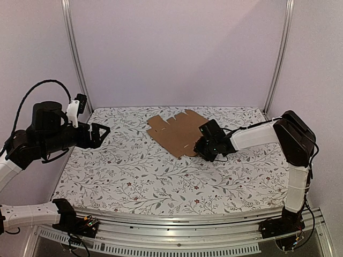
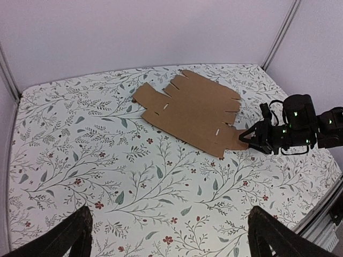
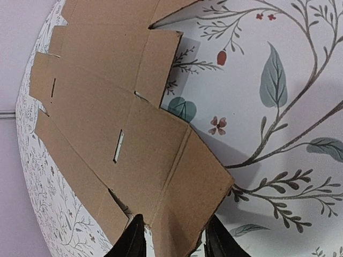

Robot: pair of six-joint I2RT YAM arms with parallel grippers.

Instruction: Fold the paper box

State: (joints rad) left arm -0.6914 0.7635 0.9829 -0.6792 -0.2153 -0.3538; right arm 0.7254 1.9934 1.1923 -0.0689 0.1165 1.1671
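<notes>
The paper box point(image 1: 177, 134) is a flat brown die-cut sheet with flaps and slits, lying at the back middle of the table. It also shows in the left wrist view point(image 2: 193, 110) and the right wrist view point(image 3: 118, 123). My right gripper point(image 1: 202, 147) is at the sheet's near right corner. Its fingers stand apart on either side of a corner flap point(image 3: 198, 193), which is raised slightly off the table and casts a shadow. My left gripper point(image 1: 101, 134) hangs open and empty above the table's left side, far from the sheet; its fingertips point(image 2: 72, 238) frame bare tablecloth.
The table has a floral cloth point(image 1: 139, 176). Metal frame posts point(image 1: 75, 53) stand at the back corners with walls close behind. The right arm point(image 2: 300, 126) lies low across the right side of the table.
</notes>
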